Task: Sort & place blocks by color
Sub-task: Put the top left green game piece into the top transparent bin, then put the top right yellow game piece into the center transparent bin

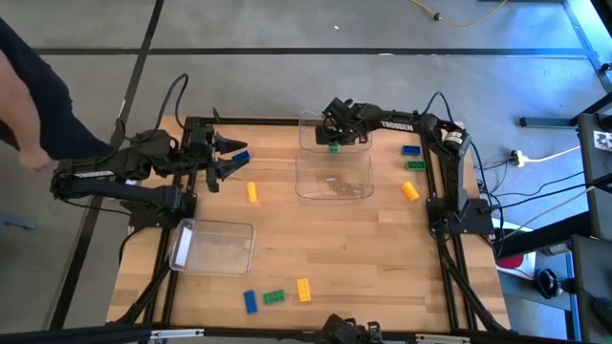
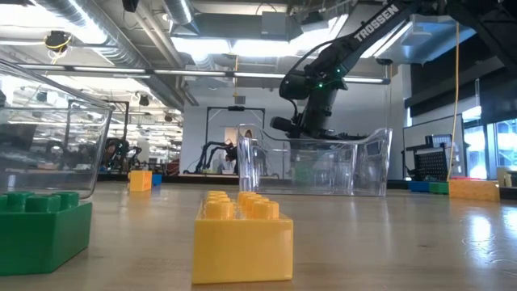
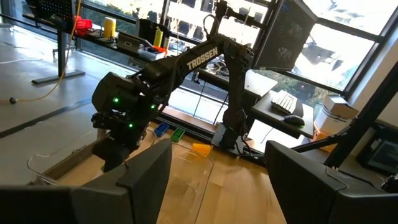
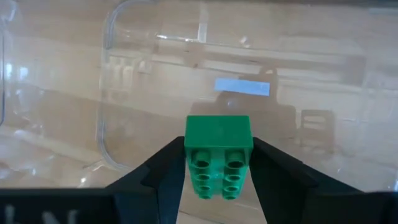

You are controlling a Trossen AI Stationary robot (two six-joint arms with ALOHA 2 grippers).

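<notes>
A: Where is the right gripper [image 1: 335, 140]?

B: Seen from above, it hangs at about twelve o'clock on the table [image 1: 316, 239], over the far clear bin [image 1: 330, 129]. Its fingers [image 4: 155, 177] press on both sides of a green block [image 4: 217, 155], which sits between them, studs facing the wrist camera, above the bin's clear floor.

A: And the other arm?

B: The left gripper [image 1: 229, 158] waits near ten o'clock, its fingers spread wide and holding nothing. A blue block [image 1: 240, 156] shows right beside its tips; I cannot tell whether they touch.

A: The rest of the blocks?

B: A yellow-orange block [image 1: 252, 193] lies just past the left gripper, towards the centre. At about two o'clock there is a blue one [image 1: 411, 150], a green one [image 1: 415, 165] beside it, and a yellow-orange one [image 1: 409, 191] a little nearer. Around six o'clock a blue [image 1: 250, 301], a green [image 1: 273, 296] and a yellow-orange [image 1: 303, 290] sit in a row.

A: Other bins?

B: A second one [image 1: 335, 177] adjoins the far bin near the centre, and a third [image 1: 212, 247] lies at about eight o'clock.
</notes>
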